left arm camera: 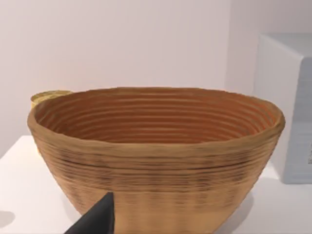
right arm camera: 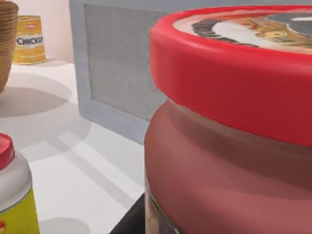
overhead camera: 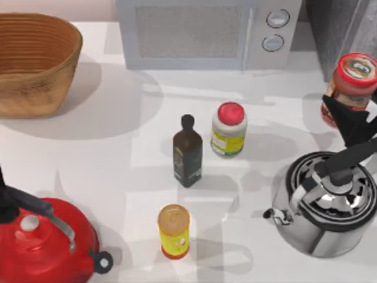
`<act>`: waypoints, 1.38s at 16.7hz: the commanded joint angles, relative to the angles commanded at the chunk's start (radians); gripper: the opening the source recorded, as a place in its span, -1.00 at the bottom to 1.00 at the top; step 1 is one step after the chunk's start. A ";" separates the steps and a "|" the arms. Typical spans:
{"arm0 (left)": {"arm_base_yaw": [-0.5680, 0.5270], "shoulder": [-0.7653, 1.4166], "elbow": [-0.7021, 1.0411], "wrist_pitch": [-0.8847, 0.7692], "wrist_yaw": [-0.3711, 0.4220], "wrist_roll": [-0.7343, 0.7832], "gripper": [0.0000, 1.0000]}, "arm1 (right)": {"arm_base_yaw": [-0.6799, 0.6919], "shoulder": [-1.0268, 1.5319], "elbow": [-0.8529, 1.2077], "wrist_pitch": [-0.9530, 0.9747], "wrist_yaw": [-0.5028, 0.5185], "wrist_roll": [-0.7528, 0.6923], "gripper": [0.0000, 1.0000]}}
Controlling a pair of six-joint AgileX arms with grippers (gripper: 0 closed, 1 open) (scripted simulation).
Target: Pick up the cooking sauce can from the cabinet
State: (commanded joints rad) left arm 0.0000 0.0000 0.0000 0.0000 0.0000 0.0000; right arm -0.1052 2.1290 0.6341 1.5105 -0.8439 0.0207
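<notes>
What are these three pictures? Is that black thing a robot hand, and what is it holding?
Yes! A robot with two arms works at a white table. One picture looks down from above. The other two come from little cameras on the robot's wrists.

The right gripper, a two-fingered hand, is at the table's right side, clamped around the cooking sauce can with the red lid, in front of the dark cabinet. Its wrist camera sees that can very close.

The left arm waits at the lower left, above a red kettle. Its camera faces the basket.

Also on the table: a microwave, a silver kettle, a dark bottle, a white jar and a yellow can.
</notes>
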 joint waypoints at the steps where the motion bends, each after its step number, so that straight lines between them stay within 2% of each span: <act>1: 0.000 0.000 0.000 0.000 0.000 0.000 1.00 | 0.004 -0.001 0.002 -0.001 0.000 0.001 -1.00; 12: 0.000 0.000 0.000 0.000 0.000 0.000 1.00 | 0.050 -0.115 0.222 0.040 0.081 0.165 -1.00; 23: 0.000 0.000 0.000 0.000 0.000 0.000 1.00 | 0.128 0.173 0.193 -0.025 0.131 -0.005 -1.00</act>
State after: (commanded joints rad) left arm 0.0000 0.0000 0.0000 0.0000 0.0000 0.0000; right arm 0.0232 2.3015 0.8267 1.4854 -0.7134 0.0160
